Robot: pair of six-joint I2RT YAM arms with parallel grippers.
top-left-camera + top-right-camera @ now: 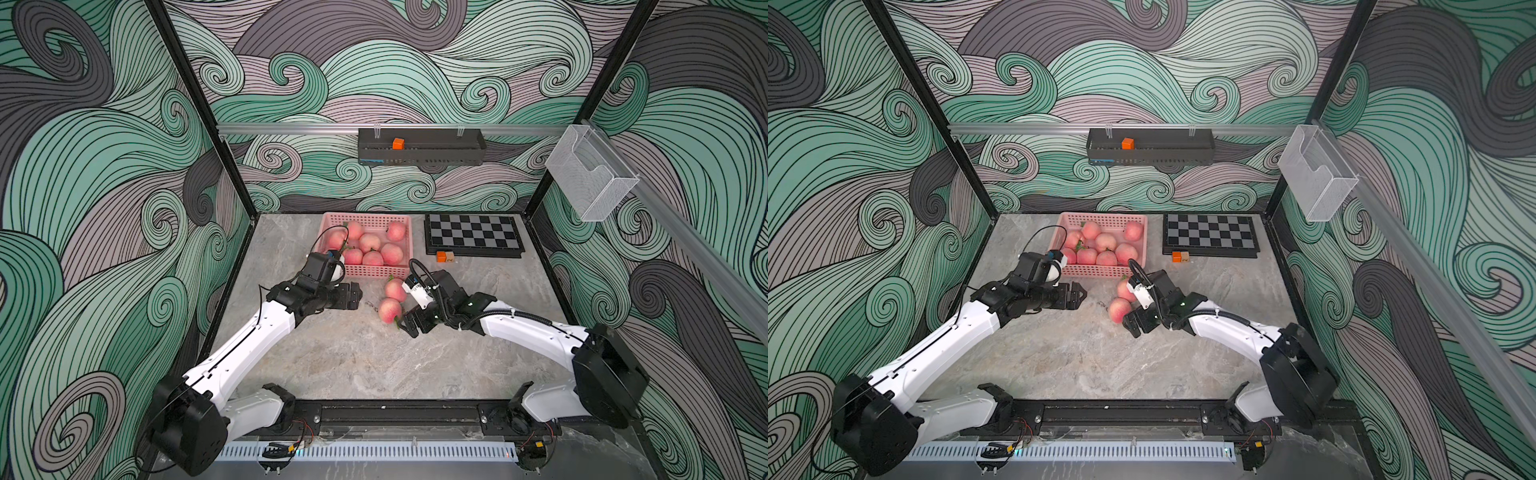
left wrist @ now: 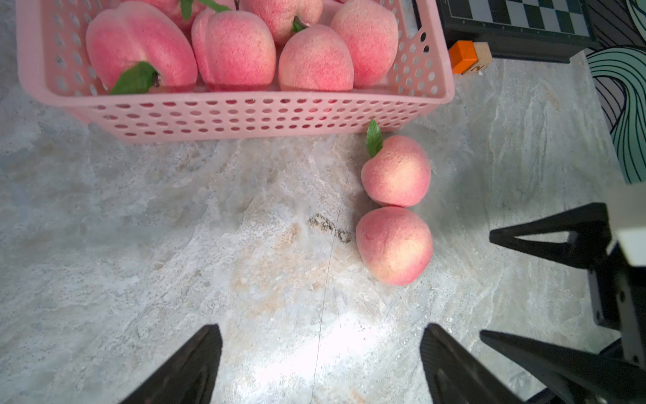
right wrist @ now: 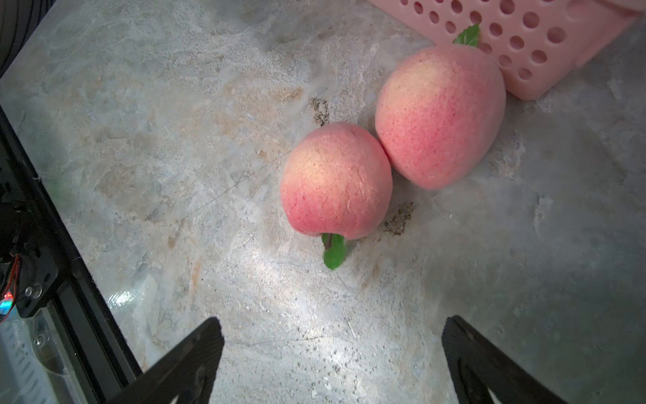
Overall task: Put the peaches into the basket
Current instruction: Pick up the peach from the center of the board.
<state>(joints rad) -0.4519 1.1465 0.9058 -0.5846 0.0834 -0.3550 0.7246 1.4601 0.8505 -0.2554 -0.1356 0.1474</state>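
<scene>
The pink basket (image 1: 365,217) (image 1: 1100,216) (image 2: 244,115) stands at the back of the table with several peaches (image 1: 370,243) (image 1: 1105,242) (image 2: 234,49) inside. Two more peaches lie touching on the table just in front of its near right corner: one with a leaf by the basket wall (image 1: 395,289) (image 2: 396,171) (image 3: 440,115), one nearer (image 1: 390,310) (image 1: 1119,309) (image 2: 394,245) (image 3: 335,180). My left gripper (image 1: 355,295) (image 2: 321,328) is open and empty, left of them. My right gripper (image 1: 408,325) (image 3: 332,321) is open and empty, just short of the nearer peach.
A folded chessboard (image 1: 473,235) lies at the back right, with an orange cube (image 1: 441,257) and a wooden one in front of it. A black slotted tray (image 1: 422,156) holding an orange cube hangs on the back wall. A clear mesh holder (image 1: 590,174) hangs on the right rail.
</scene>
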